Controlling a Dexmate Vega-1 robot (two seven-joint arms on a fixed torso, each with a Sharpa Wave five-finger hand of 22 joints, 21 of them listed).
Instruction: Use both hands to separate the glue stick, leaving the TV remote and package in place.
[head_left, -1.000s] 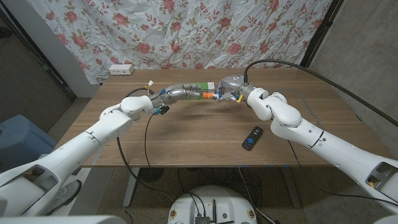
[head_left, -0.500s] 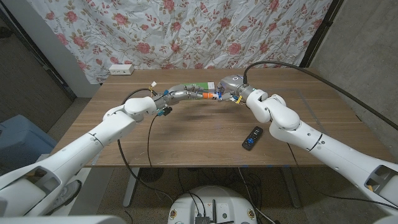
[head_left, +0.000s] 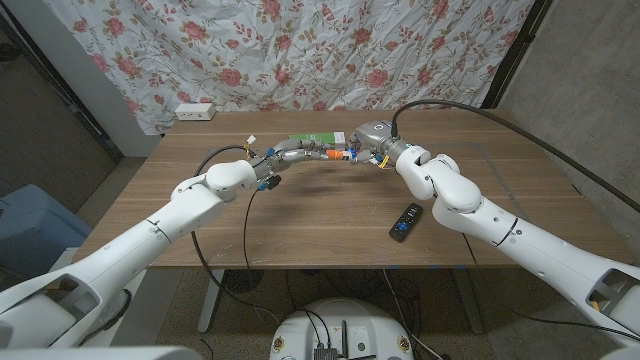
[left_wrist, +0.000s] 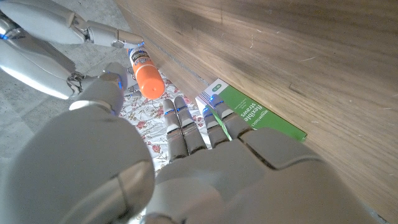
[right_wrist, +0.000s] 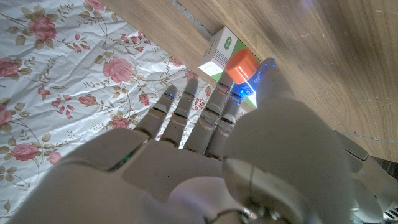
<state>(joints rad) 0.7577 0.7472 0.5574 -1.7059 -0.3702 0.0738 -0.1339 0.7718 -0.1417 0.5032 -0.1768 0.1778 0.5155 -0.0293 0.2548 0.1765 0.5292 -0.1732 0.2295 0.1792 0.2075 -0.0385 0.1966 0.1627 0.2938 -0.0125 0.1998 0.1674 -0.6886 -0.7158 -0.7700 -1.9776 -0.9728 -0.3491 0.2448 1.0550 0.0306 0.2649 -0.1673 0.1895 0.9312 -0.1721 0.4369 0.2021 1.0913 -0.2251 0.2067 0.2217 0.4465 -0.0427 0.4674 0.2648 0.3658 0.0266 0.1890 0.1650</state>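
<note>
While the TV remote lies nearest on the desk, at 4 o'clock from the hands, the left hand is still part open at one end of the glue stick and the right hand pinches the other end in its fingers, raised just before the green package.

Not much moved in the last second. The left arm's shoulder-side bulge slid a bit right and down in the head view, pushing further toward the table's middle. The right arm's elbow barely moved. Both robot hands, left and right, look put at the glue stick.
</note>
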